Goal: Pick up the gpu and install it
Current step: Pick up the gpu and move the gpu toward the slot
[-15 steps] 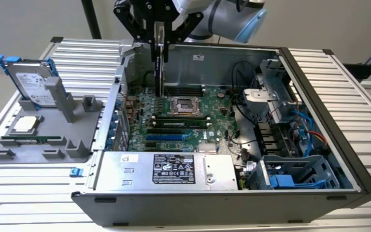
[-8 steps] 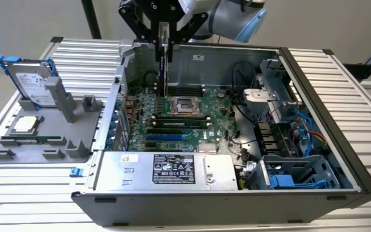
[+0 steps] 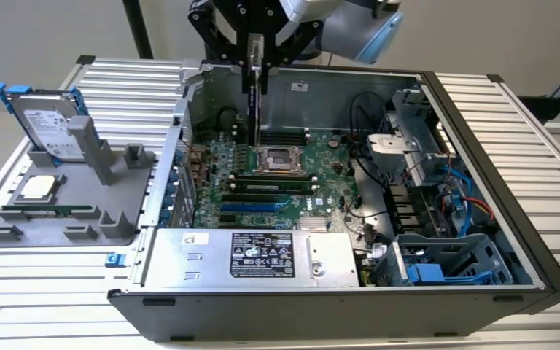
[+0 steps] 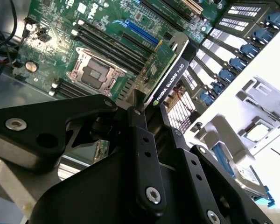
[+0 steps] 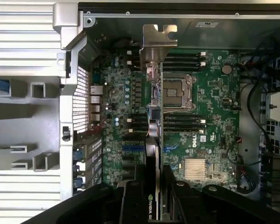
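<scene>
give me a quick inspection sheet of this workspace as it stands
surface: slatted metal table, open computer case on it
job's things: gpu upright above the motherboard, not in a slot
clutter: grey fixture at the exterior view's left, holding a hard drive and a processor chip
pincer: pincer shut on the gpu
cables: black, blue and red cables inside the case
surroundings: pale wall

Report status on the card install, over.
Gripper shut on green-and-black graphics card with silver bracket. Card hangs edge-down above green motherboard, unseated. Nothing seen blocking below.
</scene>
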Available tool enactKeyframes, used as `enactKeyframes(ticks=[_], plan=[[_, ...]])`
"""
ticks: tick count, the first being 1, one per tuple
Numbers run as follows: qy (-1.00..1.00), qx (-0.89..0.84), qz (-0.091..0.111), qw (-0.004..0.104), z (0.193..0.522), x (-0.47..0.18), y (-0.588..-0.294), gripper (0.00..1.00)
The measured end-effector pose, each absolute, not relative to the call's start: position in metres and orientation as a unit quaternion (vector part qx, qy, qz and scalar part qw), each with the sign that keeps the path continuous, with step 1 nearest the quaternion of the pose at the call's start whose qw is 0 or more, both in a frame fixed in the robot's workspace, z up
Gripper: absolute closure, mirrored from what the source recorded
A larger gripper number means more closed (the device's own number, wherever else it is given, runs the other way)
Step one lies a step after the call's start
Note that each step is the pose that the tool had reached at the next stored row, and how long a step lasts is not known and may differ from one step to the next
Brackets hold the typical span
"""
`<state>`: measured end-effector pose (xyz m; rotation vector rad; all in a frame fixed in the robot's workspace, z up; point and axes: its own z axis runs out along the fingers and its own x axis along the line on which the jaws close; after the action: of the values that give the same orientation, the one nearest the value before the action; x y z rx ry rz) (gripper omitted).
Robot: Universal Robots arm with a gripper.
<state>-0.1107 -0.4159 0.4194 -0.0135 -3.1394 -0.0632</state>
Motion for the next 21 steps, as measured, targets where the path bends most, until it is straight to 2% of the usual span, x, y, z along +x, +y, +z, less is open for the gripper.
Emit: enactKeyframes(ticks=[21], plan=[[-1.000, -0.004, -0.020, 0.001, 0.419, -0.094, -0.416, 1.00]])
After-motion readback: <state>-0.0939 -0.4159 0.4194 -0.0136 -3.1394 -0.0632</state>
